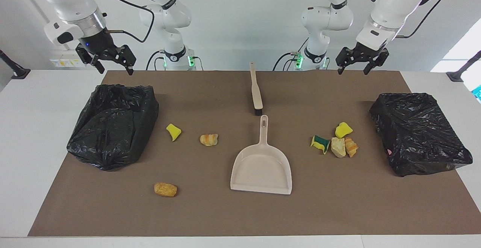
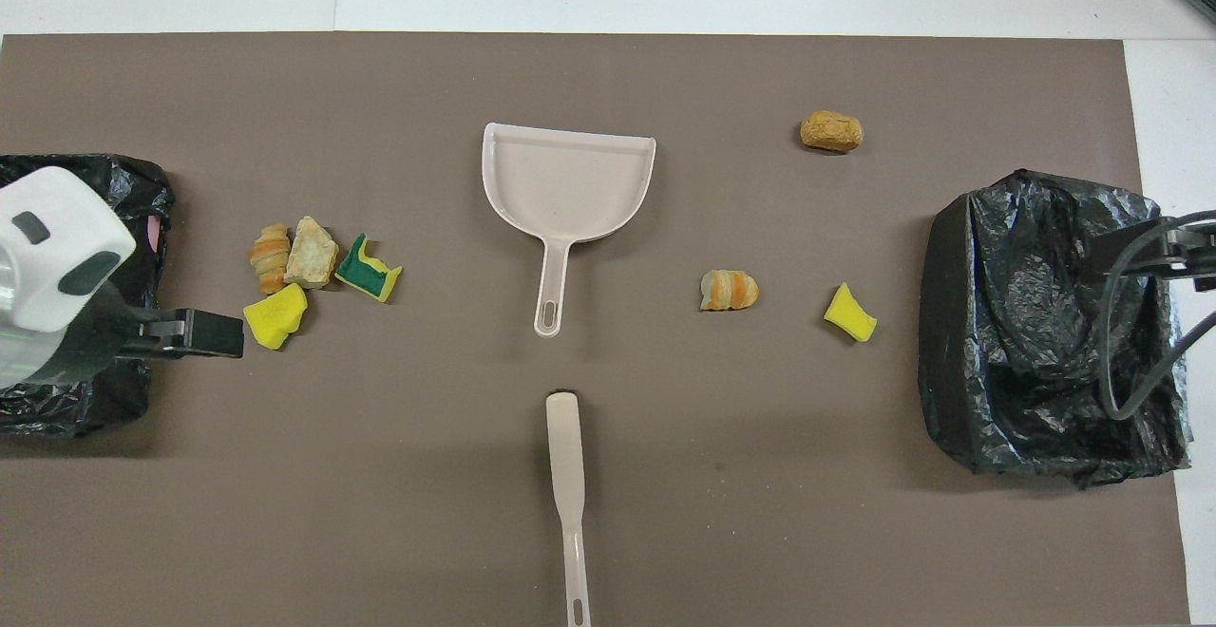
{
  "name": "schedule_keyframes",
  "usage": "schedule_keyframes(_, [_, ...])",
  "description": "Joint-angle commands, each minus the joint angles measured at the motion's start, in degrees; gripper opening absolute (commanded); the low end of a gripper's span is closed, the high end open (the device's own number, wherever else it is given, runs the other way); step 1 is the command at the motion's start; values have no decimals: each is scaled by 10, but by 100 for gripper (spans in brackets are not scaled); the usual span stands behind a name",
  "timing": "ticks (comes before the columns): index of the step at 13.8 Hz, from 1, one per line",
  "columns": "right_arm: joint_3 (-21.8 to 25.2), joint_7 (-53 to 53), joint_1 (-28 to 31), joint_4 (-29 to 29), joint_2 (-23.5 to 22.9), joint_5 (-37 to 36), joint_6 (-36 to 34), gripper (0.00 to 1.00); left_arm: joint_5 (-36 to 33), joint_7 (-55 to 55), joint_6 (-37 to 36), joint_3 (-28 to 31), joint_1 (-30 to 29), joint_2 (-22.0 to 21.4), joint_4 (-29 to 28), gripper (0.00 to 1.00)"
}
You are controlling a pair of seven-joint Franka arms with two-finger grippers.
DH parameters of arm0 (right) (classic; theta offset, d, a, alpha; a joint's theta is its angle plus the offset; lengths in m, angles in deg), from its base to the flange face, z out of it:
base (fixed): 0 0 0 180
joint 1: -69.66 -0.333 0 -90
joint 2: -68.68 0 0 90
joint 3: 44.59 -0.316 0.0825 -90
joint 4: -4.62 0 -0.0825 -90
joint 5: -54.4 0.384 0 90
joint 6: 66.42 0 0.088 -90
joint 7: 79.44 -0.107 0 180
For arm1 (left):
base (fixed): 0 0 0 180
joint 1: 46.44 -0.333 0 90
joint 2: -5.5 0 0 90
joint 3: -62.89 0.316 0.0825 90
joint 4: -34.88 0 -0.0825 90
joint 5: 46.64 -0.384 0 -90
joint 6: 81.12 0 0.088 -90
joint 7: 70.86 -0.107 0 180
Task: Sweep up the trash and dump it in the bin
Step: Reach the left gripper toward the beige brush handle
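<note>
The trash lies in two groups on the brown mat. Toward the left arm's end are a yellow sponge (image 1: pixel 343 129) (image 2: pixel 275 315), a green-and-yellow sponge (image 1: pixel 320 144) (image 2: pixel 369 269), a tan stone chunk (image 1: pixel 338 147) (image 2: pixel 311 253) and an orange bread lump (image 1: pixel 351 147) (image 2: pixel 270 257). Toward the right arm's end are a yellow sponge (image 1: pixel 173 131) (image 2: pixel 850 313), a bread lump (image 1: pixel 209 139) (image 2: pixel 729 290) and a brown lump (image 1: pixel 165 189) (image 2: pixel 831 131). A black-bagged bin stands at each end (image 1: pixel 112 126) (image 1: pixel 419 131). My left gripper (image 1: pixel 352 64) and right gripper (image 1: pixel 114 63) hang open and empty, raised by the bins.
A beige dustpan (image 1: pixel 262 165) (image 2: pixel 567 180) lies mid-mat, its handle pointing toward the robots. A beige brush (image 1: pixel 256 90) (image 2: pixel 568 475) lies nearer to the robots, in line with it. The bin at the right arm's end (image 2: pixel 1045 323) has an open mouth.
</note>
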Motion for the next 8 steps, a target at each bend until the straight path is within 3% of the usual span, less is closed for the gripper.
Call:
schedule_keyframes(1, [-3,-8,5,-2,3,2,6,100,6,38,31,8,46,-29,-55,100])
schedule_keyframes(8, [-3,-7,5,-2,3,2,5,100,25,129,79,7,156,-47,-132,100])
